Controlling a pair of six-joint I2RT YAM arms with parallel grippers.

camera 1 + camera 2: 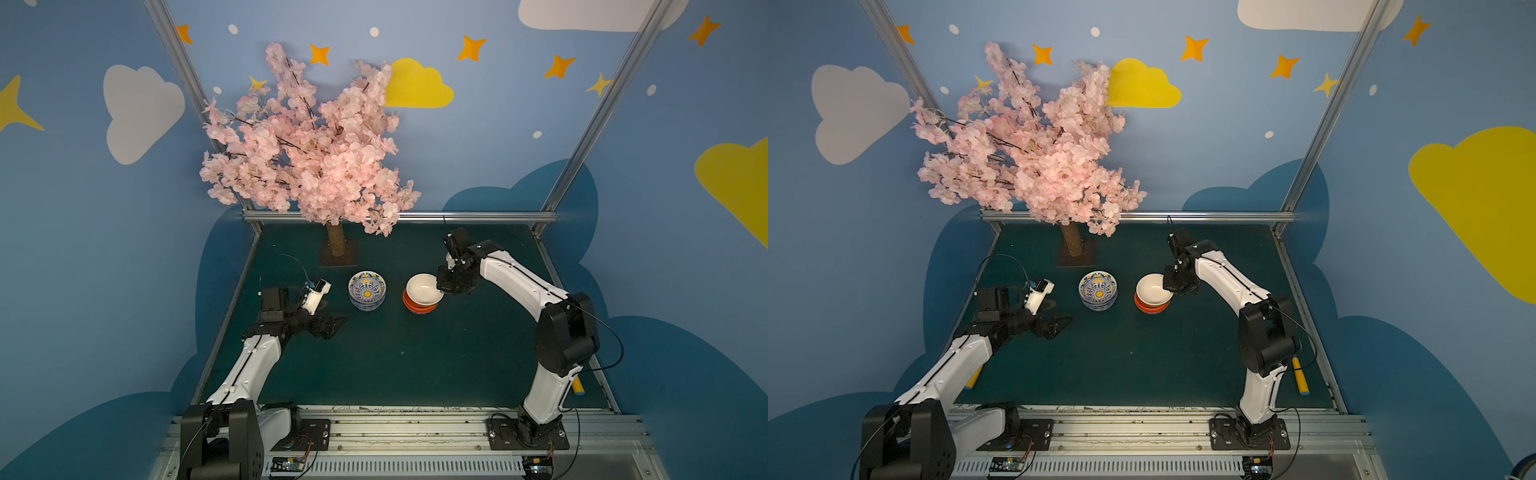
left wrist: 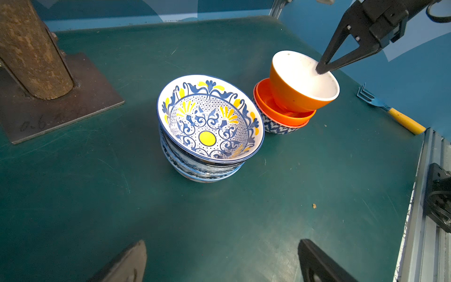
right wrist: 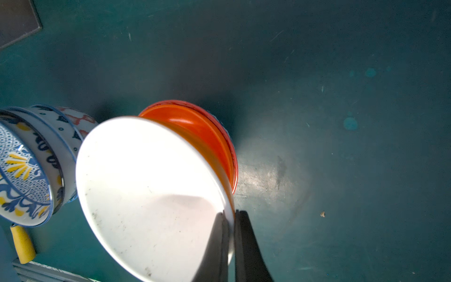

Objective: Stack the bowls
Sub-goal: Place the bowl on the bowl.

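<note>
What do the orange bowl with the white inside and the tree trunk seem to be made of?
The orange bowl is likely glazed ceramic or hard plastic: smooth outside with soft sheen, speckled white inside. The tree trunk seems real wood: rough, matt bark.

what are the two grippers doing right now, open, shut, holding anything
Left gripper: open, empty.
Right gripper: shut on the rim of the white-lined orange bowl.

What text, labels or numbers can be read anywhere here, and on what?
"0.6": handwritten on the metal base plate under the trunk, in the left wrist view; fainter marks beside it are unreadable.
The bowls: painted patterns only, no words.
The circuit boards in both top views: too small to read.
</note>
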